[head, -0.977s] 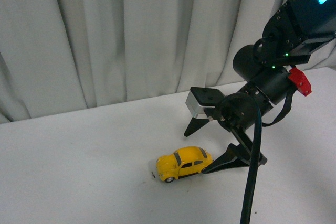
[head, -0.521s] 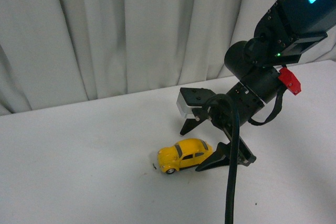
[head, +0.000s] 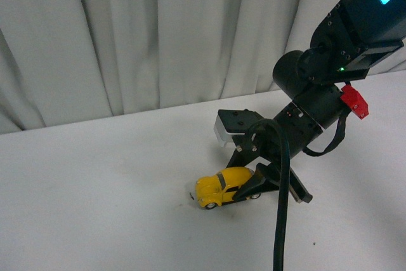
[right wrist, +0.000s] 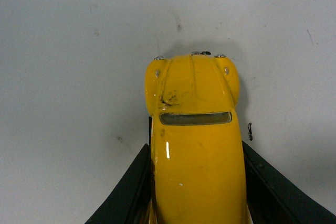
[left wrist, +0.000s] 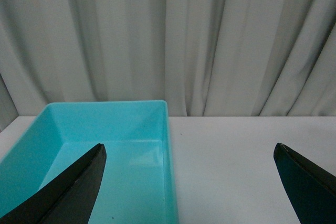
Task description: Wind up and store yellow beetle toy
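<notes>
The yellow beetle toy (head: 219,186), a small glossy yellow car with a rounded, domed body, dark side windows and black wheels with silver hubs, stands upright on its wheels on the white tabletop (head: 95,188). In the front view it lies side-on, one rounded end toward the robot's left and slightly toward the camera. The other end sits between the two black fingers of the right gripper (head: 236,181), which press close against both flanks. From the right wrist view the toy (right wrist: 197,150) shows a narrow slit window, small silver fittings at its free end and a dark scuff in the paint just beyond the window.
</notes>
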You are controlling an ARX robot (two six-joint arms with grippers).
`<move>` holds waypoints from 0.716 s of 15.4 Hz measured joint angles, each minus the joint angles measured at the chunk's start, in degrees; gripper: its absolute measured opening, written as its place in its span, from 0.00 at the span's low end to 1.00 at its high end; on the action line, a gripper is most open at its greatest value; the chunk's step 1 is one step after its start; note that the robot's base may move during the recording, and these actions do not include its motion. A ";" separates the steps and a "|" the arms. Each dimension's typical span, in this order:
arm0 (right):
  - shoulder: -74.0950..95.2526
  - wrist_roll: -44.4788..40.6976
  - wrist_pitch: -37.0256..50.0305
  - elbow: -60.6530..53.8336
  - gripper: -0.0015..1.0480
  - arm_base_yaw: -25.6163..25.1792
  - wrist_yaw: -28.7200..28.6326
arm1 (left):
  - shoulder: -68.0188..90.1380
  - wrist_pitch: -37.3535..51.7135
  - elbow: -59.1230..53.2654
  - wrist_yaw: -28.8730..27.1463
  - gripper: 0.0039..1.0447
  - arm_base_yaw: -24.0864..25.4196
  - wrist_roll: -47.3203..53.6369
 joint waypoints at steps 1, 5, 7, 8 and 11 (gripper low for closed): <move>-0.07 -1.11 0.04 0.00 0.41 0.28 -0.85 | 0.00 0.02 0.00 0.00 0.94 0.00 0.00; -1.73 -1.57 2.01 -1.18 0.40 1.38 -2.71 | 0.00 0.02 0.00 -0.02 0.94 0.00 0.00; -1.77 -0.96 3.15 -1.92 0.40 1.49 -2.69 | 0.00 0.00 0.00 0.00 0.94 0.00 0.00; -1.77 -0.48 3.74 -2.64 0.40 1.64 -2.67 | 0.00 0.02 0.00 0.00 0.94 0.00 0.00; -1.77 1.42 4.57 -3.98 0.40 1.75 -2.64 | 0.00 0.02 0.00 0.00 0.94 0.00 0.00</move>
